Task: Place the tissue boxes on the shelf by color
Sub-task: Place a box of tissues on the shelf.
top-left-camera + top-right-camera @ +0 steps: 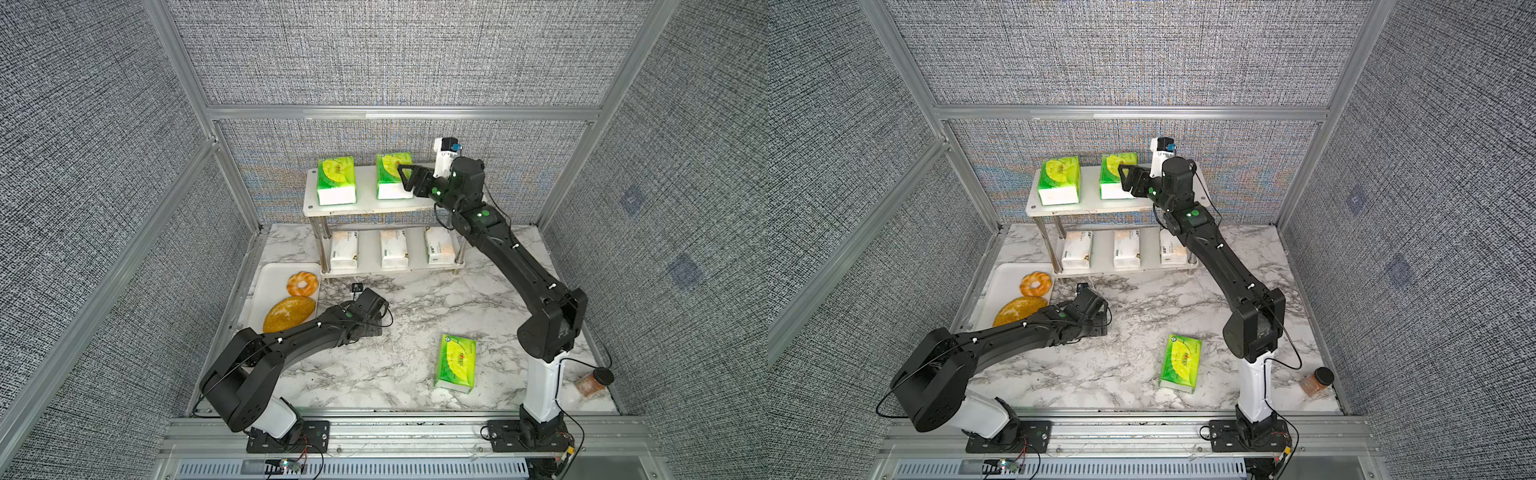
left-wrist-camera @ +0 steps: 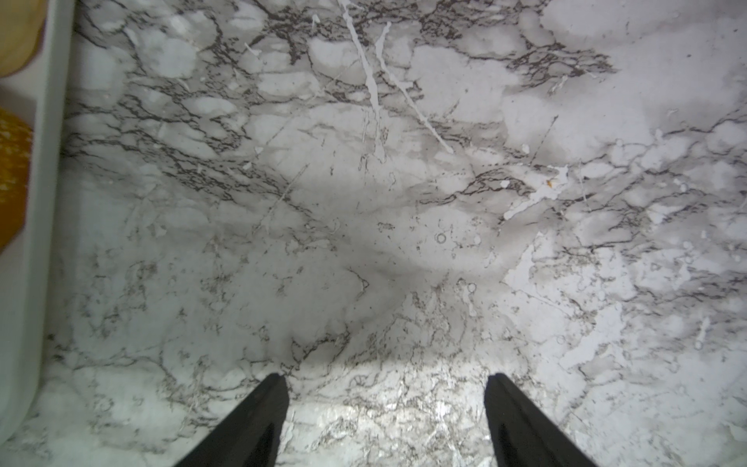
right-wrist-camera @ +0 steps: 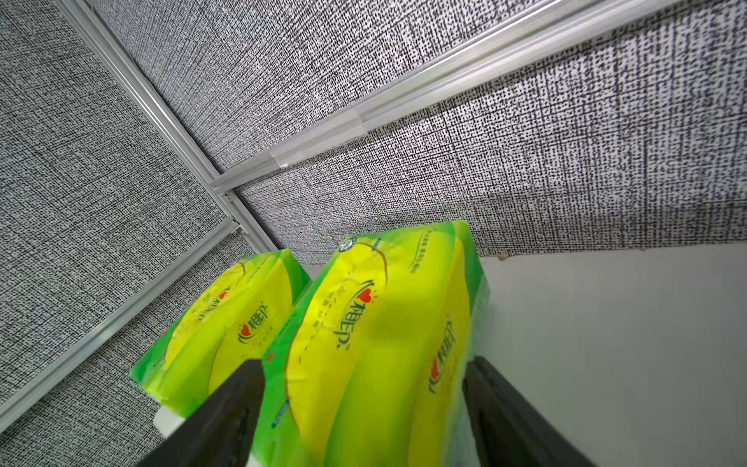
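Note:
The shelf (image 1: pixel 368 189) stands at the back wall. Two green tissue boxes (image 1: pixel 336 180) (image 1: pixel 390 172) stand on its top board. Three white-cream boxes (image 1: pixel 344 249) (image 1: pixel 394 248) (image 1: pixel 439 246) sit on its lower board. A third green box (image 1: pixel 455 363) lies flat on the marble near the right arm's base. My right gripper (image 3: pixel 364 364) is open and straddles the right-hand green box (image 3: pixel 384 323) on the top board, with a thin gap at one finger. My left gripper (image 2: pixel 387 378) hangs open over bare marble, holding nothing.
A white tray (image 1: pixel 270 282) at the left holds an orange bread ring (image 1: pixel 302 284) and a loaf (image 1: pixel 289 313), next to the left arm's wrist. A spice jar (image 1: pixel 594 382) lies at the front right corner. Grey walls with metal rails close in the back and sides.

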`<state>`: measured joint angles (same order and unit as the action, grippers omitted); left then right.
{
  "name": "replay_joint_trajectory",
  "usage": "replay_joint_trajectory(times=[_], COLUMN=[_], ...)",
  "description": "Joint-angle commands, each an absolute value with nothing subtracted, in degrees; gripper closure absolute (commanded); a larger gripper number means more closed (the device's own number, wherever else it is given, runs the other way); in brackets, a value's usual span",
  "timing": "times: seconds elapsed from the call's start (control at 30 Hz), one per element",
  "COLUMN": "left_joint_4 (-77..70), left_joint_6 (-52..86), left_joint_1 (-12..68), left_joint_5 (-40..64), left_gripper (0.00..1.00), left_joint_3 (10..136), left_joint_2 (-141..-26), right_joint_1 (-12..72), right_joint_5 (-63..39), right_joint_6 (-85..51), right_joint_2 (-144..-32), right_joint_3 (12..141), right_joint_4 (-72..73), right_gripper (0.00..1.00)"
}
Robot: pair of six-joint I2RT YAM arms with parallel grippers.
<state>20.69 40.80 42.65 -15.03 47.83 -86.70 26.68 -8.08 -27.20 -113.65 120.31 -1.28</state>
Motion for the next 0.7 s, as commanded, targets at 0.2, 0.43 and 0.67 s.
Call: replay_joint_trajectory(times=[0.2,0.43,0.67], left_joint_4=[20.8,20.3,20.3], left_joint_6=[40.5,38.5,35.1], left_joint_1=[42.7,42.9,46.7], left_joint_5=[-16.3,-13.3,-8.5], left_gripper=[0.18,0.18,0.18], left_joint_3=[48.1,50.3,53.9], left_joint_2=[-86.7,-87.5,-87.9], right_joint_1=[26.7,26.9,26.9], right_joint_5=[-8.3,-9.3,-8.7], right_joint_6=[-24.5,-20.9,-17.1], right_joint_2=[-104.4,-89.2,-72.0], right_joint_3=[111.5,94.5,73.1], right_joint_4=[1.8,-1.2,-5.0], right_gripper=[0.16,0.15,0.14])
